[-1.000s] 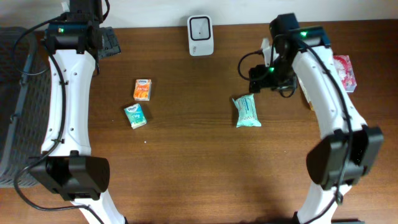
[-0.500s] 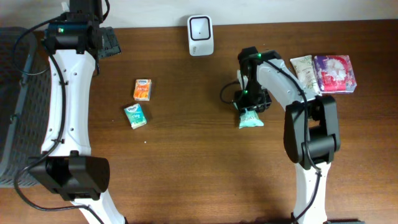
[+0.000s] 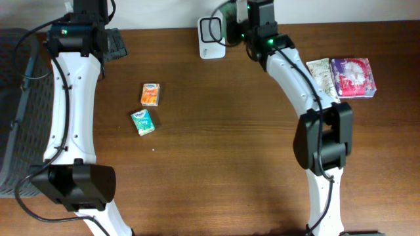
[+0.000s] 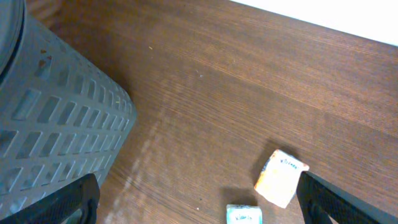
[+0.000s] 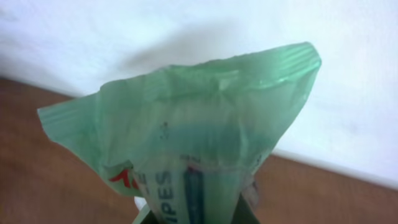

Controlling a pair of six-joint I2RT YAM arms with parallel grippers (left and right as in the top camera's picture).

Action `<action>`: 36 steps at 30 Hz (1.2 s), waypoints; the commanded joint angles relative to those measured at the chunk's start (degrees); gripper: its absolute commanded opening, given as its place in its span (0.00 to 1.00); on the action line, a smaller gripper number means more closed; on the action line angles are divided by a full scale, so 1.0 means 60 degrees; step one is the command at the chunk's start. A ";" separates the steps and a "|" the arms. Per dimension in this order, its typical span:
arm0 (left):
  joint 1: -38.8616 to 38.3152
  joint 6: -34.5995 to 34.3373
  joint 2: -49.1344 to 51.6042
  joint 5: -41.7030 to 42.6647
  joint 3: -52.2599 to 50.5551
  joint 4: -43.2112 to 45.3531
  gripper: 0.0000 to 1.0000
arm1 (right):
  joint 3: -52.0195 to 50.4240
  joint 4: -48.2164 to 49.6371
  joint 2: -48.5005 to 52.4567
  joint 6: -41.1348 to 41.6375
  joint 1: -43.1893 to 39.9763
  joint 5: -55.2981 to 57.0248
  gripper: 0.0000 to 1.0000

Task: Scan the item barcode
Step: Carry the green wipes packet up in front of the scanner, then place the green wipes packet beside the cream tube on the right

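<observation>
The item is a green wipes pack (image 5: 186,137), pinched at its lower end by my right gripper (image 5: 194,219), which is shut on it. From overhead the pack (image 3: 227,9) is held up at the table's back edge, just right of the white barcode scanner (image 3: 210,31), with the right gripper (image 3: 240,16) in front of it. No barcode shows on the pack's visible face. My left gripper (image 3: 113,44) hangs open at the back left with nothing in it. In the left wrist view its fingers frame bare wood around the gripper's middle (image 4: 199,202).
An orange packet (image 3: 151,94) and a teal packet (image 3: 142,122) lie left of centre, also seen as the orange packet (image 4: 281,178) and teal packet (image 4: 244,214). A grey basket (image 3: 13,105) stands at the left edge. A pink pack (image 3: 354,77) and a pale pack (image 3: 319,71) lie back right.
My right gripper shut on the green pack at mid-table, then carried it up and back to beside the scanner. The left arm has not moved.
</observation>
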 commanded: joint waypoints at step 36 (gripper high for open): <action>0.0033 0.0109 -0.0022 -0.0098 0.0076 0.0018 0.99 | -0.0109 -1.2495 -0.6940 -0.0076 -0.3905 -0.3209 0.99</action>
